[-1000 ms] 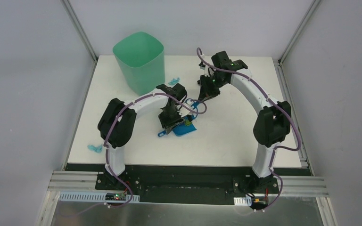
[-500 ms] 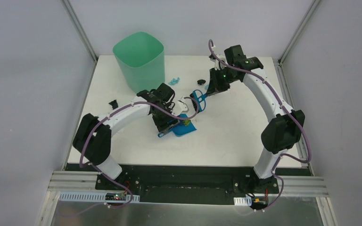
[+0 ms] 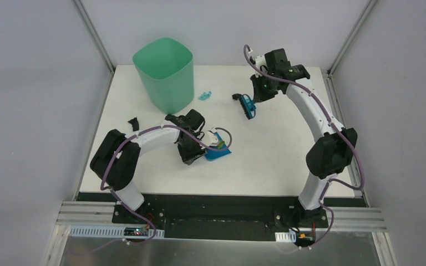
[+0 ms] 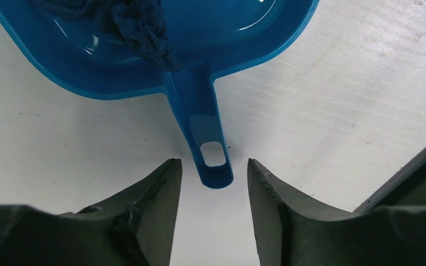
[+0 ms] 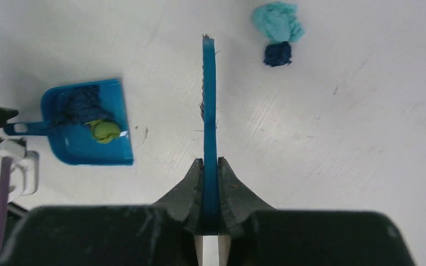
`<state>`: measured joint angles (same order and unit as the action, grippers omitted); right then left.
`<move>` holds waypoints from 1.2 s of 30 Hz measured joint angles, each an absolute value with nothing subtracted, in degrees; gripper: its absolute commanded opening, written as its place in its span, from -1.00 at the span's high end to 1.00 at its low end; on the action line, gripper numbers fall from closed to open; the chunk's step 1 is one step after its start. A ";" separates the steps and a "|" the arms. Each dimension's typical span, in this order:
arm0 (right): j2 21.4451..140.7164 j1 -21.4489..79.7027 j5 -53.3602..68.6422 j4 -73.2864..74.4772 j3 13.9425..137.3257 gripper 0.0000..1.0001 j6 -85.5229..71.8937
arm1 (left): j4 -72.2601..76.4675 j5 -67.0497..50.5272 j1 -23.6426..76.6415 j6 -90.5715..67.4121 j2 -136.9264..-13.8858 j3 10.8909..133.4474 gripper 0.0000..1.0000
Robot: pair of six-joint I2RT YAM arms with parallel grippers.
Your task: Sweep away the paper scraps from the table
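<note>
The left gripper (image 4: 213, 164) sits at the bottom centre of the left wrist view with its jaws apart. The end of the handle of the blue dustpan (image 4: 244, 33) lies between the two fingertips with a gap on either side, so nothing is gripped. The dustpan lies on the white table (image 3: 277, 149), just left of centre in the overhead view. The paper scraps (image 3: 204, 95) are in several places. A dark blue wad (image 4: 144, 25) and an olive-green wad (image 5: 105, 132) lie inside the dustpan. A light blue wad (image 5: 277, 21) touching a second dark blue wad (image 5: 278, 54) lies on the bare table at the upper right of the right wrist view. A black scrap (image 3: 133, 123) lies near the table's left edge, below the mint-green bin (image 3: 163, 72), which is at the upper left. The right gripper (image 5: 209, 164) is clamped on the blue hand brush (image 5: 209, 111), seen edge-on and reaching straight up the frame from the fingers. Its bristles are clear of the table.
</note>
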<state>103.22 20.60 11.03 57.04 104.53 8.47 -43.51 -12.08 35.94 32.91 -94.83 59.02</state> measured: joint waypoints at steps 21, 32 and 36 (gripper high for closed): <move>117.60 17.06 -8.84 44.77 113.84 1.00 25.36 | -52.34 -12.08 35.92 32.12 -95.22 67.22 0.74; 130.13 18.35 -8.01 46.48 121.30 1.00 34.92 | -57.56 -12.03 35.90 27.73 -102.91 74.24 0.83; 130.19 20.69 -7.68 47.97 121.56 1.00 37.04 | -57.95 -12.01 35.88 26.33 -105.12 75.70 0.84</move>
<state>130.19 20.69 -7.68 47.97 121.56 37.04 -57.95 -12.01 35.88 26.33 -105.12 75.70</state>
